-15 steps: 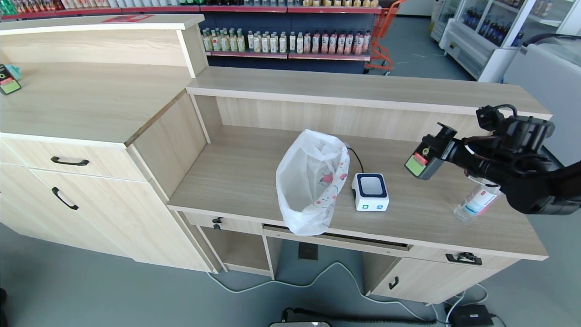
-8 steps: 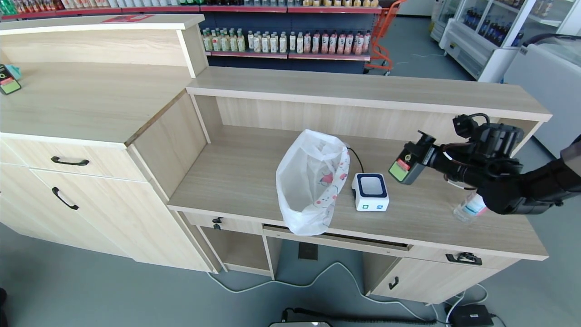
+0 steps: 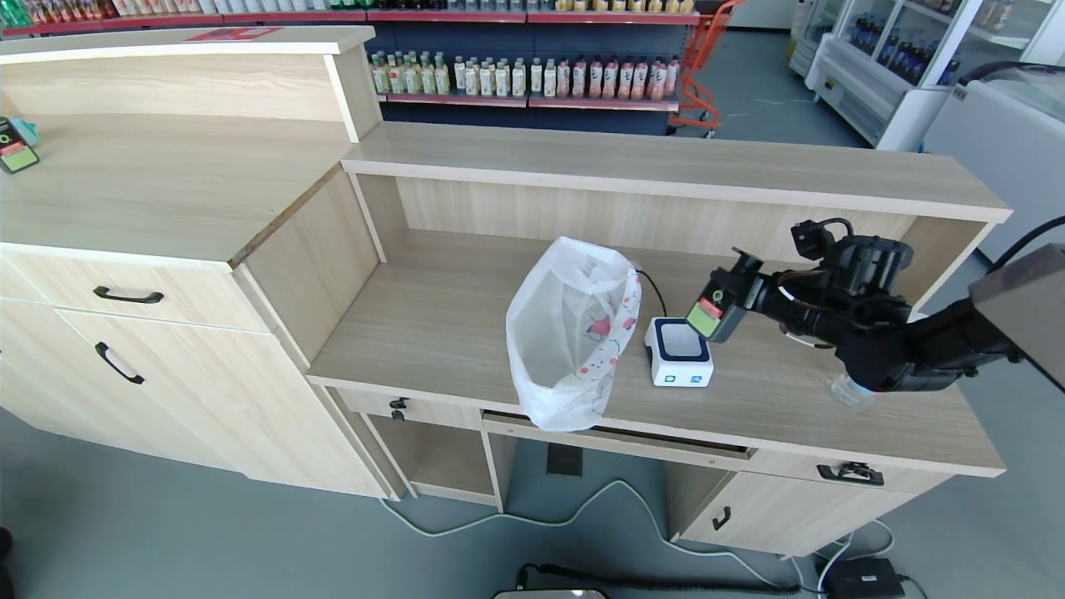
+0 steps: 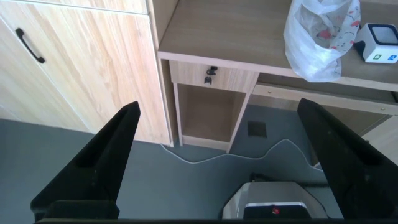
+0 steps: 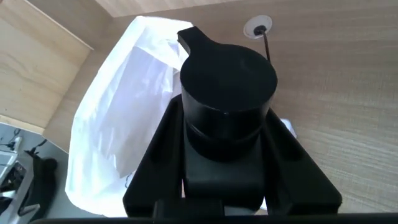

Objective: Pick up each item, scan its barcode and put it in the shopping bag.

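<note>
— Checking the right gripper (image 3: 743, 289) first: what do we record for its jaws?

— We record them closed on a black canister (image 3: 714, 309) with a green and red label. In the right wrist view, the two fingers press on opposite sides of its round body.

— Where do we place the canister relative to the scanner (image 3: 680, 351)?

— We place it in the air just above the scanner's far right corner. It is tilted and does not touch the scanner.

— What do we note for the other task items?

— We note the shopping bag (image 3: 570, 333) standing open on the counter (image 3: 449, 324), just left of the scanner. A clear bottle (image 3: 847, 389) lies well to the right of the scanner, largely hidden behind the right arm. A black cable runs from the scanner's far side and passes behind the bag.

— And the left gripper (image 4: 217, 165)?

— We see its jaws spread wide with nothing between them. It hangs well to the left of the scanner, higher than the counter top and over the grey floor (image 4: 124, 180).
</note>
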